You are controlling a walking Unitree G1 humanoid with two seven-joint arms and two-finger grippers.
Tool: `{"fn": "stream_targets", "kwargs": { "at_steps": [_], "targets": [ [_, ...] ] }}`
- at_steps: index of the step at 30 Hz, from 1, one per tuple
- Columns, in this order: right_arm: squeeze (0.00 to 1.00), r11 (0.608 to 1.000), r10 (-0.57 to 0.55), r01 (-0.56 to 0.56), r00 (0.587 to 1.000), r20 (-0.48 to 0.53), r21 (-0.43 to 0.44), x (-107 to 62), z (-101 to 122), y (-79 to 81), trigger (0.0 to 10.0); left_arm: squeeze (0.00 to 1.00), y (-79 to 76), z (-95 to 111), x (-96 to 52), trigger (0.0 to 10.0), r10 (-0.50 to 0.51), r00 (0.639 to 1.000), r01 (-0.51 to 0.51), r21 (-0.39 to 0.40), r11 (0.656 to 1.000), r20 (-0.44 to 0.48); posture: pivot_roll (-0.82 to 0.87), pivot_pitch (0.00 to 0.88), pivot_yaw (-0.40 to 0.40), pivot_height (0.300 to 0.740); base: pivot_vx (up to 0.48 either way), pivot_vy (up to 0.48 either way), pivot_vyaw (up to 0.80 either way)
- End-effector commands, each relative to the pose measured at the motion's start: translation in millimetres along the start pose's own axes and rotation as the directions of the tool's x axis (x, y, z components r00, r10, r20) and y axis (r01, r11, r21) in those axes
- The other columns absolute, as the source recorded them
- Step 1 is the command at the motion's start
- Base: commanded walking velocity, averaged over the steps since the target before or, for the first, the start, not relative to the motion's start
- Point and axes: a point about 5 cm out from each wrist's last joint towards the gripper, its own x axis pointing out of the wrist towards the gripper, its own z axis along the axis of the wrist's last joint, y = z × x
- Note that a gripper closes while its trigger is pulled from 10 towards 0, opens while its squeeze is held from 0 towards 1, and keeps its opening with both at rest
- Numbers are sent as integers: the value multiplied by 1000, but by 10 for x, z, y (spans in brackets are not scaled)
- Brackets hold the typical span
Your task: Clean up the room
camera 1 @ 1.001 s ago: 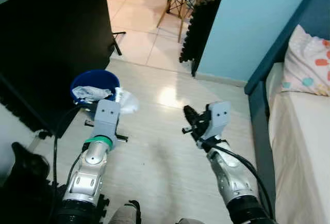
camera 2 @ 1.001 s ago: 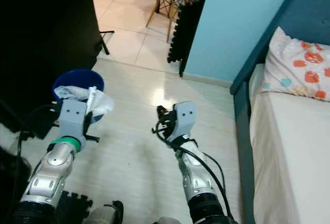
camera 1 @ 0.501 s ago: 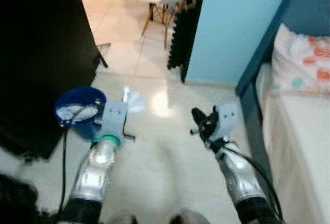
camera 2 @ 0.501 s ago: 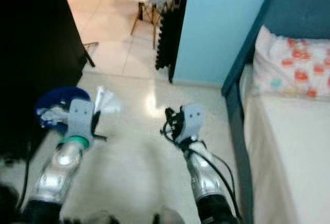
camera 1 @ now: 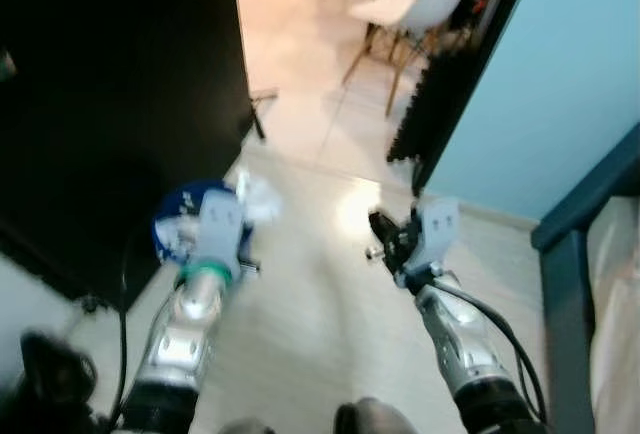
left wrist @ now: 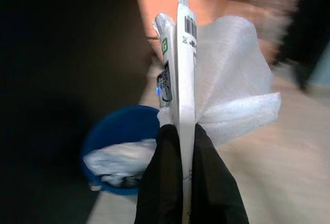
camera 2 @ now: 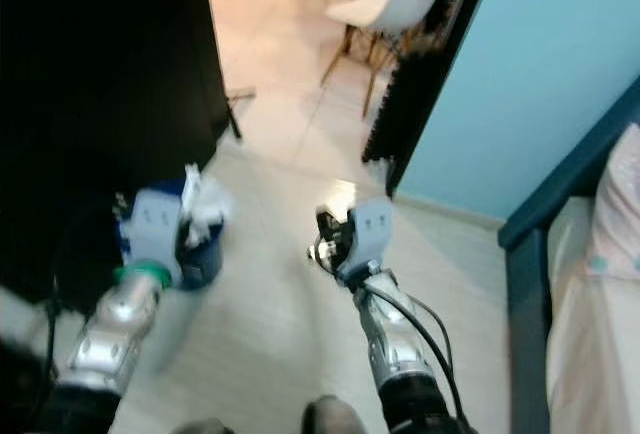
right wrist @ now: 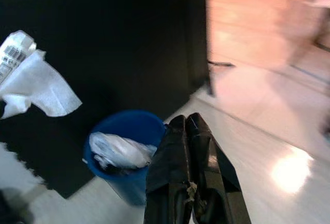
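Note:
My left gripper (left wrist: 179, 129) is shut on a flat white packet (left wrist: 185, 48) with a barcode, together with a sheet of white foam wrap (left wrist: 232, 79). It holds them upright, above and just beside a blue bucket (left wrist: 103, 139) that has crumpled white rubbish in it. In the left eye view the bucket (camera 1: 178, 234) stands on the pale floor against the dark cabinet, partly behind my left wrist, with the white wrap (camera 1: 258, 199) at its right rim. My right gripper (right wrist: 185, 123) is shut and holds nothing. It hangs over the floor to the right of the bucket (right wrist: 135, 126).
A tall black cabinet (camera 1: 100, 104) fills the left side. A white chair (camera 1: 410, 9) stands on the tiled floor beyond the doorway. A light blue wall (camera 1: 560, 84) and a blue bed frame (camera 1: 585, 239) are on the right. Pale floor (camera 1: 310, 304) lies between my arms.
The whole picture has swung, so the bed has slid off to the right and the cabinet takes up more of the left. Both grippers hold as before; the view is blurred.

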Motion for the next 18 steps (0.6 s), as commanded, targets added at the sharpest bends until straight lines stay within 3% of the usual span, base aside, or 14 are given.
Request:
{"fn": "stream_targets", "kwargs": {
  "at_steps": [1, 18],
  "targets": [
    [0, 1000, 10, -10, 1000, -2, 22, 12, -25, 67, 10000, 0, 50, -81, -32, 10000, 16, 999, -15, 10, 1000, -30, 39, 0, 7, 720, 450, 0, 0],
    [0, 1000, -15, 15, 1000, -5, 24, 12, -32, 43, 10000, 0, 49, -74, -9, 10000, 6, 1000, -6, 12, 1000, -29, 36, 0, 15, 720, 448, 0, 0]
  ]
}}
